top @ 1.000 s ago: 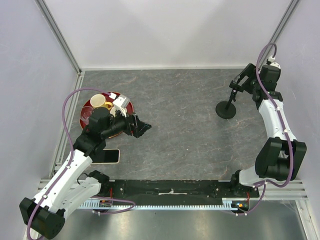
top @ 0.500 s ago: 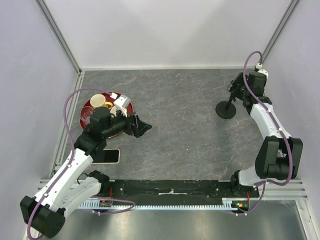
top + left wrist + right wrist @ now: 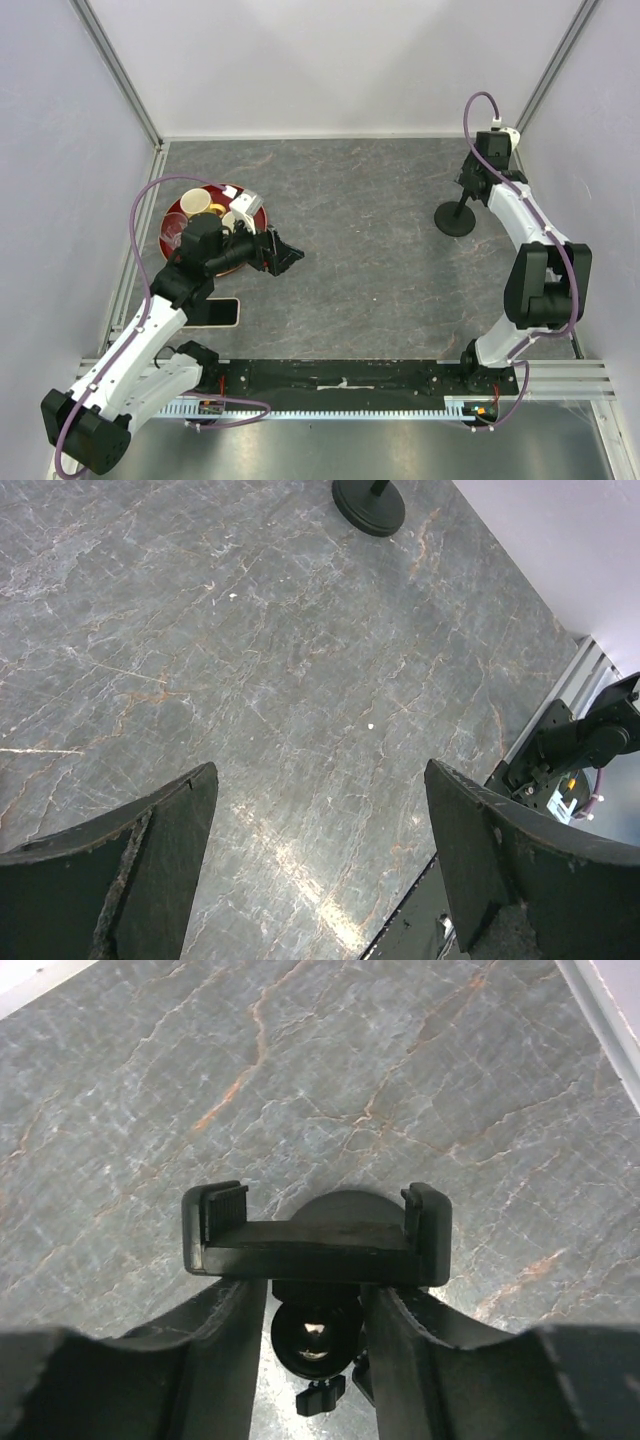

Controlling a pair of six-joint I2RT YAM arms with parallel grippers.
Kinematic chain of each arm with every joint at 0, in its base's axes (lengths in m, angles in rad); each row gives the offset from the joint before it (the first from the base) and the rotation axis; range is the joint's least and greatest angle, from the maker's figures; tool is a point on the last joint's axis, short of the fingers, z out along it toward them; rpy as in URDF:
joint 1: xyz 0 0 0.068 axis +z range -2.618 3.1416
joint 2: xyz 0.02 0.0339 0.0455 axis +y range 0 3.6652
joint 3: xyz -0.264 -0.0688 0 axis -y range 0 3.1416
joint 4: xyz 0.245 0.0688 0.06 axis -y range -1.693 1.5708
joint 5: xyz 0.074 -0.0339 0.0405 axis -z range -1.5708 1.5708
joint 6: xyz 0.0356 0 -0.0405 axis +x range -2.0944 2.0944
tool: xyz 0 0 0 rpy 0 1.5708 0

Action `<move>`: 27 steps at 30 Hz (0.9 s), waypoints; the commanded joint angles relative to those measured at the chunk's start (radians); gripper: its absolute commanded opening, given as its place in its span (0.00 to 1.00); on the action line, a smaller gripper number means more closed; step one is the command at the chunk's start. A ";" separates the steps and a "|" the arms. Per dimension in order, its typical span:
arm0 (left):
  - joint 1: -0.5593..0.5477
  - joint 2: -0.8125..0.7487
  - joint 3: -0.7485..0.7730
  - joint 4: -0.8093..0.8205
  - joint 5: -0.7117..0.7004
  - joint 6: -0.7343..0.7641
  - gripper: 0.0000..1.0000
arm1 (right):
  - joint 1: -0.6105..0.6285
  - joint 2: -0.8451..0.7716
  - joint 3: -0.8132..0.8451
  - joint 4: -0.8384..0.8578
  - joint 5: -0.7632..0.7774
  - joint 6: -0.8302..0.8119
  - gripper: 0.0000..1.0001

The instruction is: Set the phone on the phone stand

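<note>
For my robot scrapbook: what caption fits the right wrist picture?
The right gripper straddles the neck of the phone stand, just under its empty cradle, above the grey marble table.

Your desk (image 3: 370,250): smooth grey veined stone, faintly shiny.
The phone stand (image 3: 315,1238) is matt black plastic; the phone (image 3: 225,312) shows you a glossy black screen.

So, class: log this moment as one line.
left gripper open, empty | right gripper astride phone stand neck, grip unclear | phone on table

Grey marbled tabletop (image 3: 370,220), pale lilac walls (image 3: 350,60)
</note>
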 commanded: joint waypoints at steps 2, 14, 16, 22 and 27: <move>-0.003 0.002 0.003 0.041 0.015 0.024 0.89 | 0.012 0.062 0.115 -0.046 0.056 -0.068 0.32; -0.002 0.025 0.007 0.042 0.004 0.022 0.88 | 0.257 -0.067 0.089 -0.360 -1.016 -1.411 0.00; -0.002 0.028 0.009 0.044 0.004 0.022 0.87 | 0.290 -0.085 0.110 -0.465 -1.071 -1.579 0.00; -0.002 0.040 0.007 0.052 0.014 0.016 0.87 | 0.358 0.060 0.318 -0.874 -1.170 -1.855 0.00; -0.002 0.040 0.004 0.053 0.014 0.016 0.87 | 0.418 0.129 0.320 -0.916 -1.087 -1.849 0.00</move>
